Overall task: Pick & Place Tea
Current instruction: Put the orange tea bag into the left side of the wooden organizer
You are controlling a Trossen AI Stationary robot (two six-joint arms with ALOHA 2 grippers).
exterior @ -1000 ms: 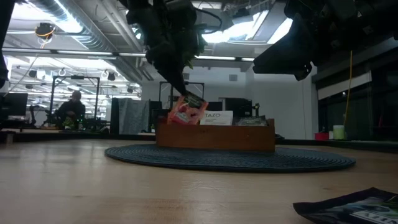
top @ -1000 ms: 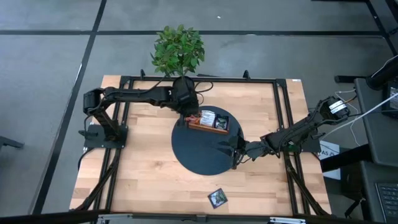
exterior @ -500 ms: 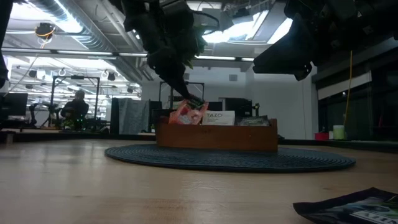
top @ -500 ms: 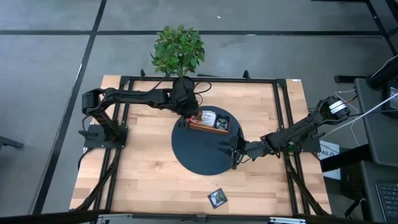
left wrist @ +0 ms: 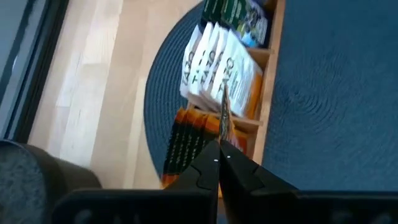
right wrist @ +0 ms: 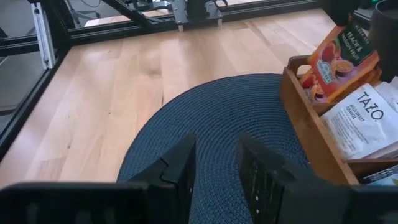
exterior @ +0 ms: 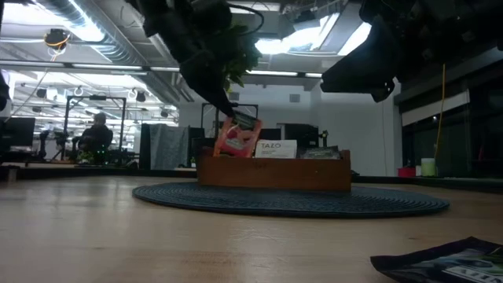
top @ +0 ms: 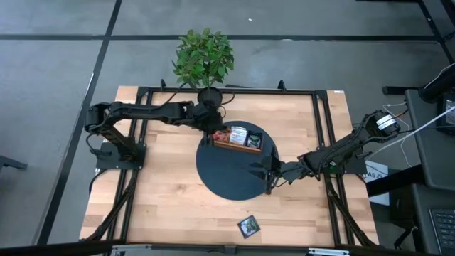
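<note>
I had the left claw (exterior: 236,118) pinched tight on an orange tea bag (exterior: 236,138) over the tray's (top: 237,146) nine o'clock end, and I judged letting go came next, while my right claw (top: 257,171) waited half open and empty at five o'clock on the mat (top: 227,178).

Tea bags in and near the wooden tray

An orange tea bag (exterior: 238,139) sticks up, tilted, over one end of the tray. White bags (top: 237,134) and dark bags (top: 253,141) sit inside. One dark bag (top: 248,226) lies flat alone on the table.

The setting was a robotics lab or workshop: a wooden table (top: 170,206) inside a black metal frame (top: 320,128), exposed ceiling ducts (exterior: 102,39), strip lights, and a person (exterior: 96,134) seated among equipment racks.
</note>
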